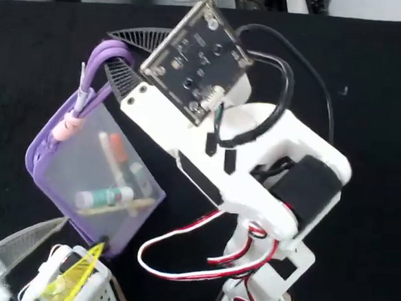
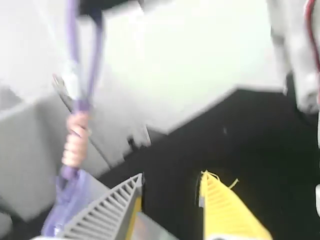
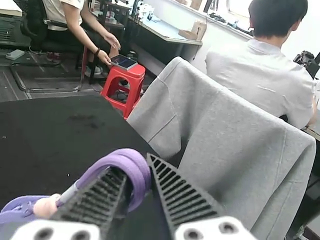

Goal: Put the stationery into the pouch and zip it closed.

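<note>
Purple pouch (image 1: 95, 177) with a see-through front is held by its loop (image 1: 105, 51) over the black table (image 1: 371, 66), with pens and a glue stick (image 1: 104, 197) inside. Your left gripper (image 2: 171, 175) sits at the pouch's 7 o'clock, fingers apart and holding nothing, its yellow finger (image 1: 86, 266) just beside the lower corner. The pouch's long axis runs from 10 o'clock to 4 o'clock, and the loop points to 12. The pink wrap on the loop lies near 12 o'clock from that free gripper, likely the nearer one for zipping. Your right gripper (image 3: 134, 165) is clamped on the loop.
</note>
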You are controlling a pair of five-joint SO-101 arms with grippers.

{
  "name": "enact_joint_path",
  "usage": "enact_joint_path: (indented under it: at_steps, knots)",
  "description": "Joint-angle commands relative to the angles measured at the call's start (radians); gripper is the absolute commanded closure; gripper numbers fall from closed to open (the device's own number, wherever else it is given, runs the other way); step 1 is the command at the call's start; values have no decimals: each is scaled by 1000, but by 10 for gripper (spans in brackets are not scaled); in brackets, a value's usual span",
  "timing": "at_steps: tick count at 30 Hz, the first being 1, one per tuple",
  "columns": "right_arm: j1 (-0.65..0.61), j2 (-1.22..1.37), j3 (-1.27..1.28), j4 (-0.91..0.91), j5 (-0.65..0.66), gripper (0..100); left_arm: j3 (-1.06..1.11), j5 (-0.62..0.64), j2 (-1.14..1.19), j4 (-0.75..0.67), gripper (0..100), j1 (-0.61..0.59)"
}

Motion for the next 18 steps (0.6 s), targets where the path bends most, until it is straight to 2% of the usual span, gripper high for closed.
enact_joint_path:
  at_steps: [1, 4, 8, 18]
  knots:
    - [12, -35, -107, 54, 0, 988, -159, 5, 9, 0, 808, -94]
    - [12, -35, -162, 92, 0, 988, -240, 2, 9, 2, 808, -196]
    - [12, -35, -200, 117, 0, 988, -289, 8, 9, 2, 808, -225]
    - [11, -35, -200, 115, -2, 988, 15, 3, 8, 5, 808, -228]
